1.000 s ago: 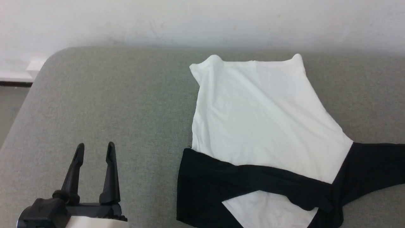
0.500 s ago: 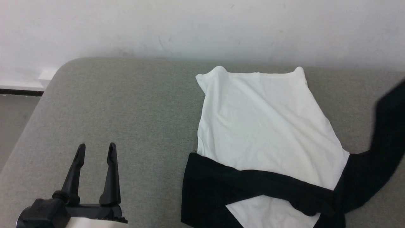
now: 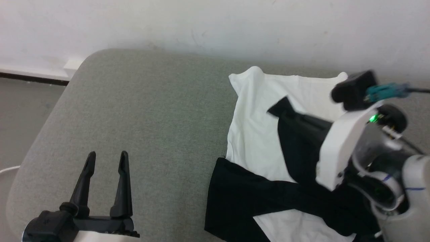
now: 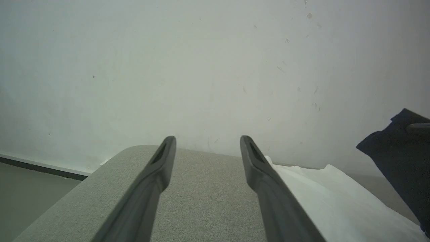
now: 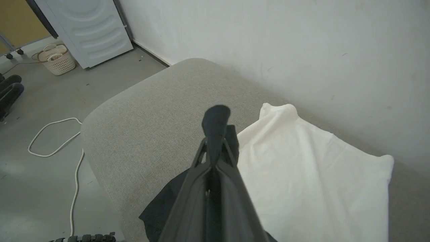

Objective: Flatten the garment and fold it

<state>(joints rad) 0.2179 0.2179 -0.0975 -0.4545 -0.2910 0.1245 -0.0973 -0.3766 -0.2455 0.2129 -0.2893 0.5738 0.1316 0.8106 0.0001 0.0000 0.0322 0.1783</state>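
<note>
The garment [image 3: 255, 134] lies on the grey padded surface [image 3: 151, 111], white body spread out toward the wall. One black sleeve [image 3: 255, 191] lies folded across its near part. My right gripper [image 3: 289, 111] is shut on the other black sleeve's end [image 3: 284, 102], held up over the white body. In the right wrist view the shut fingers [image 5: 215, 158] pinch the sleeve [image 5: 216, 121], whose end sticks out past the tips, above the white cloth [image 5: 309, 174]. My left gripper [image 3: 106, 158] stands open at the lower left over bare padding, well left of the garment. Nothing is between its fingers [image 4: 161, 164].
A white wall [image 3: 201, 23] runs right behind the padded surface, whose rounded left corner [image 3: 84, 64] drops to the floor. On the floor to the left are a white cable [image 5: 57, 141], a wicker basket [image 5: 58, 60] and a white appliance [image 5: 90, 27].
The head camera has shifted. My right gripper has come in from the right, carrying the black sleeve up and leftward over the white body. The left gripper stays open in place.
</note>
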